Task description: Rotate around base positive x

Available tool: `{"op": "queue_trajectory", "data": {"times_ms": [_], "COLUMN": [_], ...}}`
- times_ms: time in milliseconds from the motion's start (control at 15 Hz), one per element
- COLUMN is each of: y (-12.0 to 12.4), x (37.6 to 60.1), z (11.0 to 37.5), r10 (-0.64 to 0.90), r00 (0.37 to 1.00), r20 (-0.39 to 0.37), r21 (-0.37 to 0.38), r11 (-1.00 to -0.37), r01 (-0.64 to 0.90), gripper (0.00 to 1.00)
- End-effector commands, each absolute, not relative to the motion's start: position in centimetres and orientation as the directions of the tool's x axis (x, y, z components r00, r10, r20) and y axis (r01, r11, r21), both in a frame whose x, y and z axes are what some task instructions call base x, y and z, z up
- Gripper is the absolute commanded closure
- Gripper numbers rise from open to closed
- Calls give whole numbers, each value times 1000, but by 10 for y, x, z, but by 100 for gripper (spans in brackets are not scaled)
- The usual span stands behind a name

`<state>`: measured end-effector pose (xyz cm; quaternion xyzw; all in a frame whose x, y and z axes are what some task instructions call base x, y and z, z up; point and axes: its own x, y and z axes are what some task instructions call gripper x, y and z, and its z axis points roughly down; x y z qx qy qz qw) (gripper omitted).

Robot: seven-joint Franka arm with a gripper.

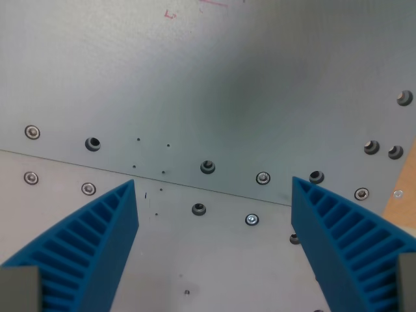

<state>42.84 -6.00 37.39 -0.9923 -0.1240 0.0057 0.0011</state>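
Spreading wide apart with nothing between them, the jaws of the gripper fill the lower corners of the frame, one blue ribbed finger at lower left. Grey metal desk covers nearly everything else. A seam runs from middle left down toward the right, with screws and dark holes along both sides. Faint red marks sit near the top edge. A tan strip shows at the right edge.
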Motion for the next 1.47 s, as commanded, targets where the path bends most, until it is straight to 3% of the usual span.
{"op": "queue_trajectory", "data": {"times_ms": [67,1467], "y": [-60,-60], "x": [428,428], "z": [377,377], "r10": [246,241], "r00": [969,969], "r20": [-1,57], "r21": [-13,-248], "r11": [-969,-937], "r01": [246,247], "gripper": [0,0]}}
